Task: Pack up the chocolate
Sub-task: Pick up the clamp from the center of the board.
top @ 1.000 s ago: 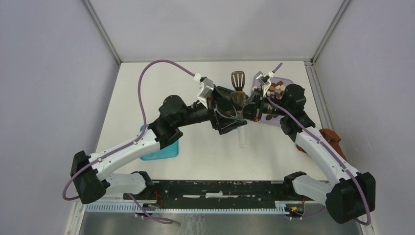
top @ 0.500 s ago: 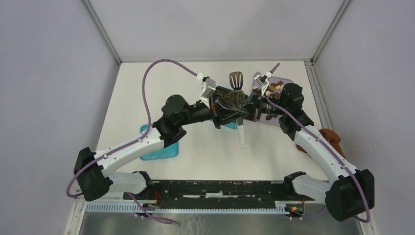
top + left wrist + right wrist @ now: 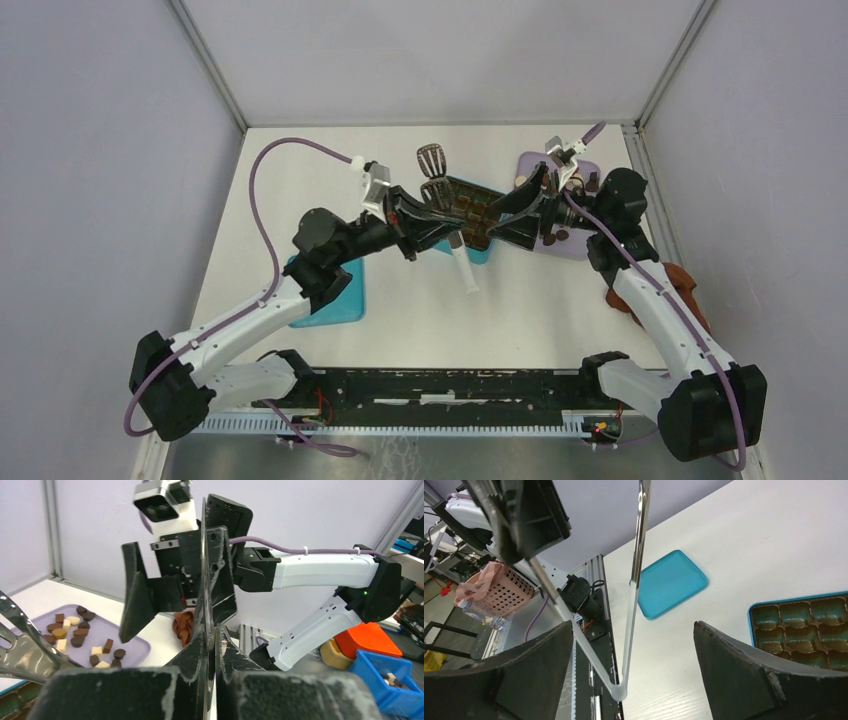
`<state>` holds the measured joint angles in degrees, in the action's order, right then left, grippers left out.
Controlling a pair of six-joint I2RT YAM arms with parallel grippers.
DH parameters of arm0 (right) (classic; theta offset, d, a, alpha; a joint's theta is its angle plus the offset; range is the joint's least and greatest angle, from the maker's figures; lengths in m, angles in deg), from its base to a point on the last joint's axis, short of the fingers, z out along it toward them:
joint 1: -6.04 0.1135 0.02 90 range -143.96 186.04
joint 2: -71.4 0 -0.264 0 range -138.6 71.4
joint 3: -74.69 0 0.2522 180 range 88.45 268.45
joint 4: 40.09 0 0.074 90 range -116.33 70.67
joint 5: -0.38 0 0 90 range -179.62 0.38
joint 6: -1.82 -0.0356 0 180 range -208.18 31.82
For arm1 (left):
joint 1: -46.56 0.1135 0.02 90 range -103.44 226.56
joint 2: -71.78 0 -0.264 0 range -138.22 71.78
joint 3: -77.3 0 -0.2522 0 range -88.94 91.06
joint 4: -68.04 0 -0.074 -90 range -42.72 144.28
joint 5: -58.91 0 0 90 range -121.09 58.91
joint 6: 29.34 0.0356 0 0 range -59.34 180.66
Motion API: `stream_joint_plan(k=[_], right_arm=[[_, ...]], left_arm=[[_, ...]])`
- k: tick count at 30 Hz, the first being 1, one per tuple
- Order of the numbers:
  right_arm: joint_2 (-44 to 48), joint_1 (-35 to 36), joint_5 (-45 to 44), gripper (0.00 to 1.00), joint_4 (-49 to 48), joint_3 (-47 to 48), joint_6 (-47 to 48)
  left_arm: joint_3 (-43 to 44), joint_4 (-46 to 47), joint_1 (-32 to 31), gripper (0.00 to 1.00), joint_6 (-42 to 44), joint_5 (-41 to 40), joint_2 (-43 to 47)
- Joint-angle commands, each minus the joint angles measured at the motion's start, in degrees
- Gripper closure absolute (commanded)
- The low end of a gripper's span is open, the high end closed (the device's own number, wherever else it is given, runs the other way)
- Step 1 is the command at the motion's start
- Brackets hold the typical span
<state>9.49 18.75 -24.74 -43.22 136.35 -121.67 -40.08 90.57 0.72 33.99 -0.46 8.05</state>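
At the far right of the table, near 2 o'clock from its middle in the top view, the chocolate (image 3: 572, 181) lies loose on a lilac tray (image 3: 528, 162) that the right arm partly covers. The right gripper (image 3: 633, 630) points toward 9 o'clock with its fingers spread wide and nothing between the pads. The pieces sit behind those fingers, at about 2 o'clock from the tips and beside the wrist, touching neither finger. The left gripper (image 3: 212, 645) is farther off at 9 o'clock from the pile, its fingers pinched narrow on the thin metal arm of the tongs (image 3: 462, 268) above the teal box (image 3: 804, 630). In the left wrist view the scatter of dark, mid-brown and cream pieces stretches along a line from 10 to 4 o'clock. Each piece is too small to tell which way it points, and they share no common long axis.
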Motion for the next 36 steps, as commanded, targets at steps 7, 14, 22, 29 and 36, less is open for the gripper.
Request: stream_joint_plan(k=[7,14,22,29,36], right_arm=[[3.0,4.5,3.9,0.02,-33.3,-6.7,-20.7],[1.8,8.1,1.8,0.02,-11.4,-2.6,-2.6],[0.8,9.9,-1.0,0.02,-7.8,-2.9,0.0],[-0.2,12.0,-1.4,0.02,-9.2,-2.0,-1.2],[-2.5,12.8,0.2,0.1,-19.0,0.6,-8.9]], left_arm=[[-4.7,11.9,5.2,0.98,-4.7,0.7,8.0],[-2.9,20.9,6.3,0.98,-11.9,1.5,3.3],[1.0,28.8,6.3,0.98,-17.7,3.7,-1.8],[0.4,37.8,6.3,0.98,-23.0,3.4,-5.8],[0.8,48.1,6.4,0.98,-31.2,3.8,-11.9]])
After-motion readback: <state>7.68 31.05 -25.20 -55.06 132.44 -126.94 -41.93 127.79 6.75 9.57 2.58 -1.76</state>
